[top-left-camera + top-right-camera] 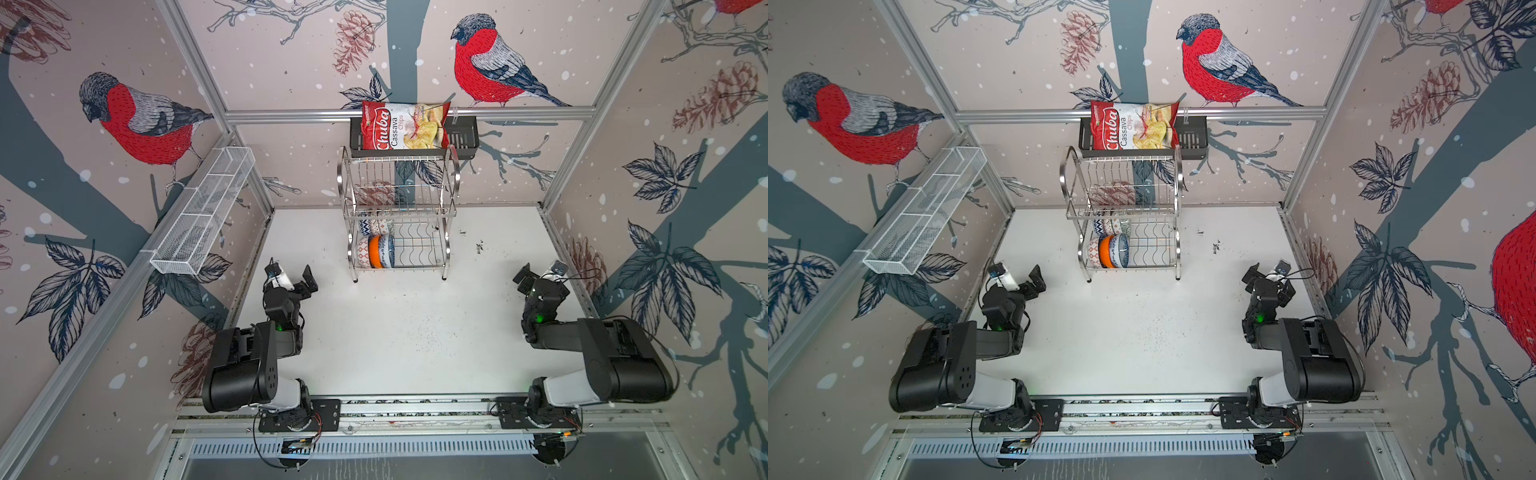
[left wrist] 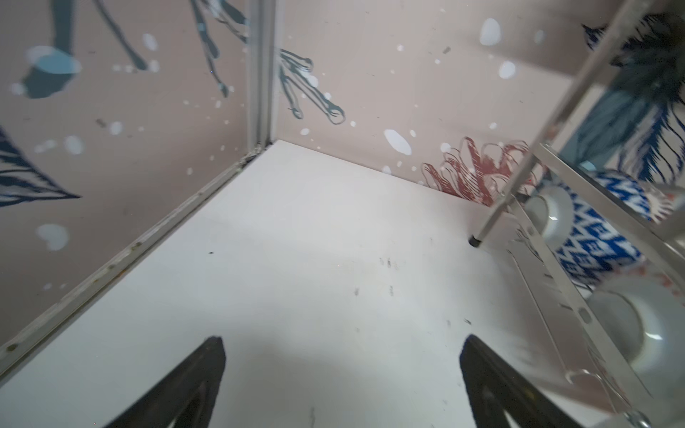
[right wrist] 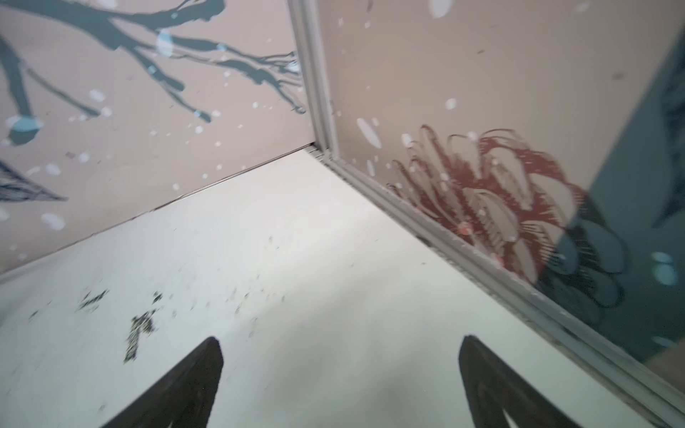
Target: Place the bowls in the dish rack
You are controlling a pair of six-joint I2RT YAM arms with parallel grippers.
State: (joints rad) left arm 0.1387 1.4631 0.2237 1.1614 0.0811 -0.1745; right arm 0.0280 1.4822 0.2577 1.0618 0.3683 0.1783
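Standing at the back edge of the table (image 1: 415,332), the dish rack (image 1: 400,215) holds the bowls (image 1: 374,252); left end effector (image 2: 343,338) and right end effector (image 3: 341,338) gape wide, empty.

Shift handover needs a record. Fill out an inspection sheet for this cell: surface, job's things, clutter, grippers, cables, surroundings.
Surface: white tabletop, dark specks scattered right of the rack and mid-table; no bowl on it.
Job's things: two-tier shiny steel wire dish rack at the back; small round bowls, patterned and plain orange, stand on edge at its lower tier's left end.
Clutter: red chips bag in a black basket above the rack; long white mesh basket on the left wall.
Grippers: left gripper and right gripper open, holding nothing.
Cables: thin black wires at the right wrist and both arm bases.
Surroundings: bird-printed wall panels, aluminium frame.
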